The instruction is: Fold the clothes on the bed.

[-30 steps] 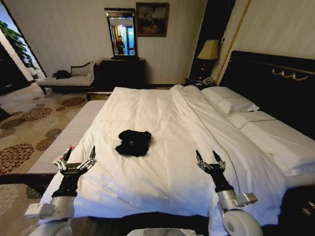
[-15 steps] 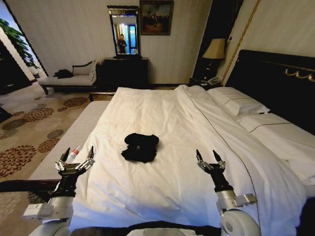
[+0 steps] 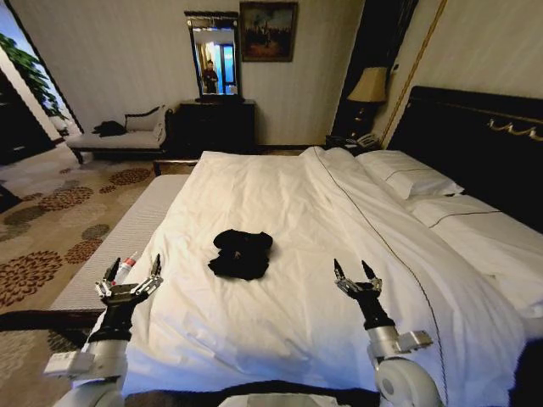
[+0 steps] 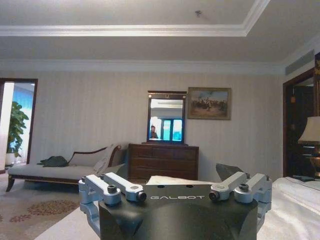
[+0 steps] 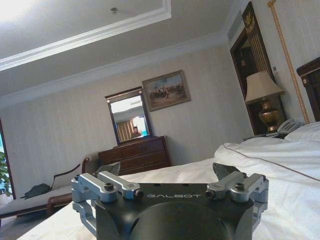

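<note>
The clothes (image 3: 243,253) are a small black bundle lying crumpled on the white duvet of the bed (image 3: 288,203), near its middle. My left gripper (image 3: 130,275) stands open at the bed's near left edge, well to the left of the bundle and nearer to me. My right gripper (image 3: 356,273) stands open over the duvet, to the right of the bundle and also nearer. Nothing is between either gripper's fingers. In the wrist views the left gripper (image 4: 177,187) and the right gripper (image 5: 170,181) point across the bed toward the far wall.
A dark headboard (image 3: 475,144) and white pillows (image 3: 407,180) lie on the right. A pale bench (image 3: 119,233) runs along the bed's left side. A dark dresser with mirror (image 3: 212,123), a chaise (image 3: 119,136) and a lamp (image 3: 369,85) stand by the far wall.
The whole head view shifted, so the camera moved. Both grippers stay open and the black bundle lies as before.
</note>
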Controlling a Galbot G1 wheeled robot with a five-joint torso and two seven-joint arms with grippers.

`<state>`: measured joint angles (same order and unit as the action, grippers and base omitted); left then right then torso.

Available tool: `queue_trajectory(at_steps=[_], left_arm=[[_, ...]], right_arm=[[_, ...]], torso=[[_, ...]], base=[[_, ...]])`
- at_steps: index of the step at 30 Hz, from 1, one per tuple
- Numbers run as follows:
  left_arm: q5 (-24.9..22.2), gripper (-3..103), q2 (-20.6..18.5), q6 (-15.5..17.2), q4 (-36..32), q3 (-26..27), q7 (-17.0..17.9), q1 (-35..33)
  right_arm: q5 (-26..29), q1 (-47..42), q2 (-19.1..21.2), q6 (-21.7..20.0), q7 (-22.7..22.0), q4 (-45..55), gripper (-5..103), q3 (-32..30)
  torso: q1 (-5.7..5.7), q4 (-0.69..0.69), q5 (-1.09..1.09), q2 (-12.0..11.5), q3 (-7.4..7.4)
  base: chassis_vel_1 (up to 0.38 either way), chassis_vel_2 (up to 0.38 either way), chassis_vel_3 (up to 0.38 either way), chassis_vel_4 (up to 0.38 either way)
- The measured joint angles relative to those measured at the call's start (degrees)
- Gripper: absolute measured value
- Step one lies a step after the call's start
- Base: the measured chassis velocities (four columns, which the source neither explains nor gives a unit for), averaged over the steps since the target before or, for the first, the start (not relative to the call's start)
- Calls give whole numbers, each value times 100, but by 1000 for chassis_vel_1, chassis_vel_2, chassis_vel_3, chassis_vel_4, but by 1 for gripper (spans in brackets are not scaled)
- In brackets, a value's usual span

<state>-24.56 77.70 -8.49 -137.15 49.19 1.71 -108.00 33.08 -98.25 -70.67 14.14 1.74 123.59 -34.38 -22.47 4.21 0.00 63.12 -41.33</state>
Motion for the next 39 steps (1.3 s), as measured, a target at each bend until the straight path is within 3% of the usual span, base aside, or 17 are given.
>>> queue_trajectory(at_steps=[5,11,16,23,33,34,35,36,37,39], left_arm=[[-3,100,75,66,171,-24,105,119],[-496,100,88,471,416,69,440,557],[-803,100,-196,858,922,430,583,1152],[-703,100,-637,1141,1762,558,587,1526],[-534,100,-666,1182,1752,346,520,1477],[-525,100,-665,1183,1693,338,518,1458],[-527,100,-687,1212,1536,345,516,1427],[-542,100,-710,1254,1455,367,518,1416],[-542,100,-710,1254,1455,367,518,1416],[-584,100,-731,1316,1321,407,524,1406]], right_arm=[[-42,195,24,61,-27,-142,100,215],[-119,490,76,193,-60,-259,100,376],[-51,802,256,397,17,-350,100,381],[14,1212,629,433,-175,-797,100,534],[416,1575,909,188,-482,-1169,100,985],[628,1647,988,126,-569,-1207,100,1101],[1563,1929,1200,-34,-704,-1307,100,1408],[2019,2151,1297,-109,-686,-1407,100,1581],[2019,2151,1297,-109,-686,-1407,100,1581],[2547,2607,1410,-197,-574,-1675,100,1877]], torso=[[-1,0,0,0,0],[-1,-1,0,0,0],[-1,0,0,0,0],[-2,0,0,-1,0],[-2,0,0,-1,0],[-1,0,0,-1,0],[-1,1,0,-1,0],[-1,1,0,-1,0],[-1,1,0,-1,0],[-1,1,1,-1,0]], base=[[0,0,0,0],[0,0,0,0],[0,0,0,0],[0,0,0,0],[0,0,0,0],[0,0,0,0],[0,0,0,0],[0,0,0,0],[0,0,0,0],[0,0,0,0]])
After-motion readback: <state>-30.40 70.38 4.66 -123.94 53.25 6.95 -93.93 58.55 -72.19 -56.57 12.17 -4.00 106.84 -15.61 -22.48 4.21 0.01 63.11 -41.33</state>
